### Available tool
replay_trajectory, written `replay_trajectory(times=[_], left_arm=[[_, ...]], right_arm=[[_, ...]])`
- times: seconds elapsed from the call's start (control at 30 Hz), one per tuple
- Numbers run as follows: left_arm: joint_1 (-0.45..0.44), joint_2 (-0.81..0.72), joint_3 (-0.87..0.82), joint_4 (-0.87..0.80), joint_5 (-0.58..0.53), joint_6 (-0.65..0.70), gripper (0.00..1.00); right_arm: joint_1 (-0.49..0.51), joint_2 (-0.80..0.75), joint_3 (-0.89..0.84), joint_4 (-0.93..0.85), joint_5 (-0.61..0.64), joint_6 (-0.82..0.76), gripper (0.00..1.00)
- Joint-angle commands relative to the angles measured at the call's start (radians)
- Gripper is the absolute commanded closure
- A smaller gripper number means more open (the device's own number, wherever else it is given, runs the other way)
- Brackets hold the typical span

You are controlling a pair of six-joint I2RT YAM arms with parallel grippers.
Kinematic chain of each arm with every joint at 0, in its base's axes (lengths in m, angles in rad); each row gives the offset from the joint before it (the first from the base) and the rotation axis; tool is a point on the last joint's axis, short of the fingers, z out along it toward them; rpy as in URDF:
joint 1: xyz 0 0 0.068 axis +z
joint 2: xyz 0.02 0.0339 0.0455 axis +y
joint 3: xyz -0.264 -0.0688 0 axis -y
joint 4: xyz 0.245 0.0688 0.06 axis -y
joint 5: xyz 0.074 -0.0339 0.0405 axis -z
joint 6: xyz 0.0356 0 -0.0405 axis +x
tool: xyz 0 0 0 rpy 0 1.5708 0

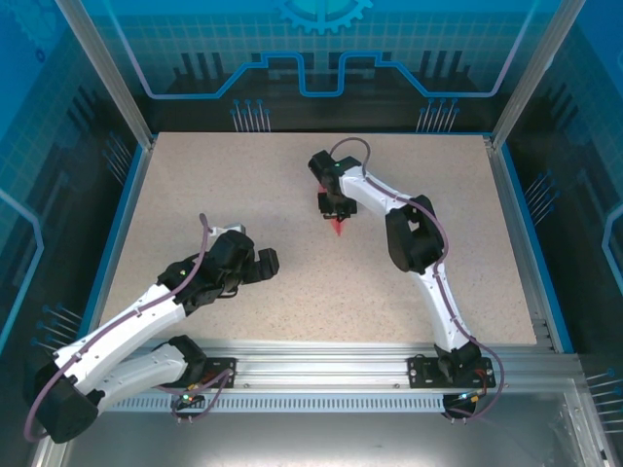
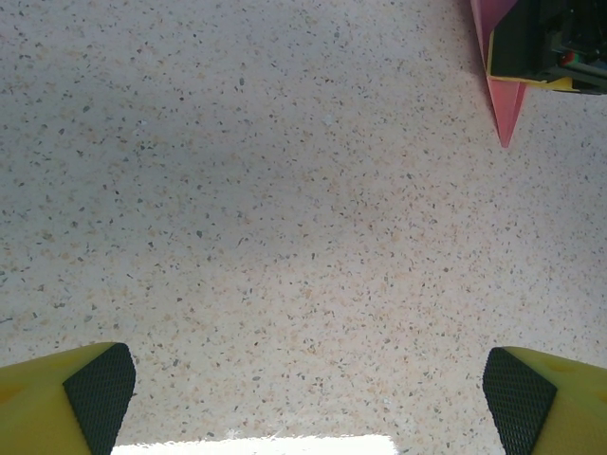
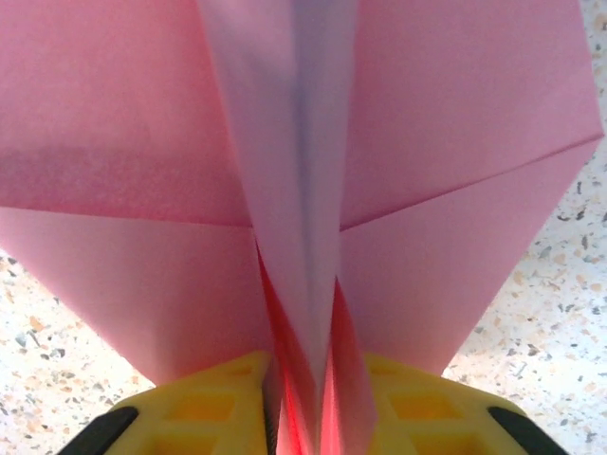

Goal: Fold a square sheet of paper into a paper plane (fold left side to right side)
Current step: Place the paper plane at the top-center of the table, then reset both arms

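1. The paper plane [image 3: 427, 142] is already folded: pink-red, two flat wings spreading out from a raised centre fold. The wrist shot is so close that you mostly see wing, with diagonal creases crossing each side.
2. It sits a bit past the middle of the speckled table [image 1: 243, 175], with its pointed tip sticking out from under the right gripper [image 1: 334, 206], aimed back towards the arm bases.
3. The right arm reaches forward with its elbow bent, wrist pointing down. Its yellow fingers [image 3: 213, 398] are partly open around the centre fold, one on each side and touching the paper.
4. The left gripper [image 2: 308, 389] is wide open with nothing in it, high over bare table, well apart from the plane.
5. The wing edges are cut off in the right wrist view, and from above the gripper hides most of the plane.
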Motion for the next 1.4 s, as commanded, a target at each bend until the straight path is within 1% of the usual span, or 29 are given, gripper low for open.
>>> replay_trajectory(times=[0.0, 0.07, 0.27, 0.33, 0.4, 0.5, 0.57, 0.63, 0.67, 0.73, 0.77, 0.83, 0.93, 1.03, 1.13, 1.2, 1.23, 1.37], left_arm=[[0.003, 0.004, 0.011, -0.035, -0.038, 0.01, 0.02], [0.004, 0.004, 0.018, -0.045, -0.056, 0.001, 0.02], [0.004, 0.004, 0.041, -0.068, -0.119, -0.027, 0.01], [0.005, 0.002, 0.06, -0.08, -0.164, -0.032, 0.02], [0.013, 0.004, 0.085, -0.101, -0.243, -0.028, 0.01], [0.049, 0.007, 0.122, -0.112, -0.395, 0.036, 0.02], [0.08, -0.001, 0.121, -0.061, -0.49, 0.122, 0.01], [0.112, -0.013, 0.07, 0.08, -0.575, 0.264, 0.02], [0.125, -0.019, 0.03, 0.175, -0.61, 0.336, 0.02], [0.17, -0.029, -0.071, 0.399, -0.608, 0.483, 0.02], [0.196, -0.032, -0.1, 0.457, -0.586, 0.511, 0.01], [0.243, -0.032, -0.137, 0.517, -0.522, 0.54, 0.02], [0.302, -0.024, -0.182, 0.563, -0.494, 0.545, 0.02], [0.35, -0.021, -0.234, 0.622, -0.483, 0.535, 0.02], [0.372, -0.012, -0.28, 0.687, -0.474, 0.531, 0.01], [0.376, 0.0, -0.307, 0.725, -0.477, 0.531, 0.02], [0.377, 0.008, -0.325, 0.742, -0.476, 0.53, 0.02], [0.377, 0.028, -0.374, 0.807, -0.453, 0.524, 0.01]], right_arm=[[0.019, -0.096, -0.025, -0.039, 0.035, -0.01, 0.7], [0.025, -0.148, -0.048, -0.042, 0.044, -0.018, 0.66], [0.044, -0.337, -0.156, -0.036, 0.063, -0.066, 0.47], [0.046, -0.426, -0.225, -0.022, 0.079, -0.089, 0.41], [0.043, -0.529, -0.309, 0.01, 0.108, -0.123, 0.34], [0.013, -0.7, -0.477, 0.08, 0.146, -0.185, 0.24], [-0.024, -0.81, -0.613, 0.167, 0.175, -0.234, 0.15], [-0.102, -0.913, -0.754, 0.258, 0.18, -0.263, 0.03], [-0.143, -0.954, -0.819, 0.302, 0.177, -0.278, 0.01], [-0.257, -1.03, -0.95, 0.417, 0.102, -0.311, 0.0], [-0.307, -1.053, -1.0, 0.468, 0.06, -0.326, 0.01], [-0.414, -1.087, -1.097, 0.575, -0.007, -0.355, 0.01], [-0.504, -1.127, -1.271, 0.803, -0.05, -0.436, 0.01], [-0.522, -1.152, -1.4, 1.007, -0.027, -0.502, 0.01], [-0.533, -1.143, -1.489, 1.176, -0.066, -0.514, 0.01], [-0.531, -1.118, -1.52, 1.244, -0.094, -0.52, 0.01], [-0.533, -1.103, -1.535, 1.311, -0.105, -0.518, 0.01], [-0.519, -1.035, -1.569, 1.441, -0.136, -0.527, 0.0]])
